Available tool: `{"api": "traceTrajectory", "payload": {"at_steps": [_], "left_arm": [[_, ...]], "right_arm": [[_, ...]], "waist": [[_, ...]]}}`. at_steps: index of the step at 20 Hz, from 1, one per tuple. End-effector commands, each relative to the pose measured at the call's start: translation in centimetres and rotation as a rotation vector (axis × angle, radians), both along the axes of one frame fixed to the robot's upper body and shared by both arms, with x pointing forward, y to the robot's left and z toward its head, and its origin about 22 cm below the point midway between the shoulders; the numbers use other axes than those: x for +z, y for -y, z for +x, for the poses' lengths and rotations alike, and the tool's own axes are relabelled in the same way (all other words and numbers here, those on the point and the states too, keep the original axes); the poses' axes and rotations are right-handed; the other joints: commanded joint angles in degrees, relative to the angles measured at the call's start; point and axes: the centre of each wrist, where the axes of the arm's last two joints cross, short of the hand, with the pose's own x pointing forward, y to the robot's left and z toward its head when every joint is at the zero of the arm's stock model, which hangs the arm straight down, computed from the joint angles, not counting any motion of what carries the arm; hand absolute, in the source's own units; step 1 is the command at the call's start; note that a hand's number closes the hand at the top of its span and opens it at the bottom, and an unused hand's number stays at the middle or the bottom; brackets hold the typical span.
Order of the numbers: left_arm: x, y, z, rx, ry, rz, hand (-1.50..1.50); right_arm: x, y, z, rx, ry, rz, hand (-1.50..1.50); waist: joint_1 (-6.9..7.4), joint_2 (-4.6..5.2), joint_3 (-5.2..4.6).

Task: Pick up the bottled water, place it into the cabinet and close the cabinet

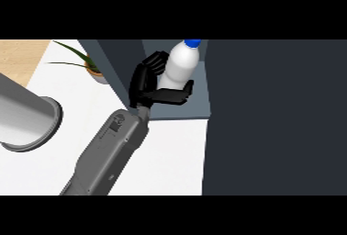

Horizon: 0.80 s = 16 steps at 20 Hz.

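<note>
Reaching over the white worktop (pixel 169 156) into the cabinet (pixel 193 110) with the left hand (pixel 143 85); curls fingers and thumb round the bottled water (pixel 180 64), holds it almost upright.

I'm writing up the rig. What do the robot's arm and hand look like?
Only one arm shows: a grey, boxy forearm with a small dark marking near the wrist, ending in the black left hand, with fingers and a thumb.
</note>
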Motion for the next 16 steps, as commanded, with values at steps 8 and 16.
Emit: {"api": "traceTrajectory", "payload": {"at_steps": [8,16], "left_arm": [[2.1,1.6,5.8,0.123,-0.002,0.155,1.5],[0.4,0.1,6.9,0.197,0.01,0.279,1.5]], "right_arm": [[1.1,-0.5,-0.1,0.014,0.007,0.021,-1.5],[-0.5,0.3,1.0,0.038,0.01,0.011,-1.5]], "waist": [[-1.05,0.48,0.01],[-1.8,1.06,0.02]]}}
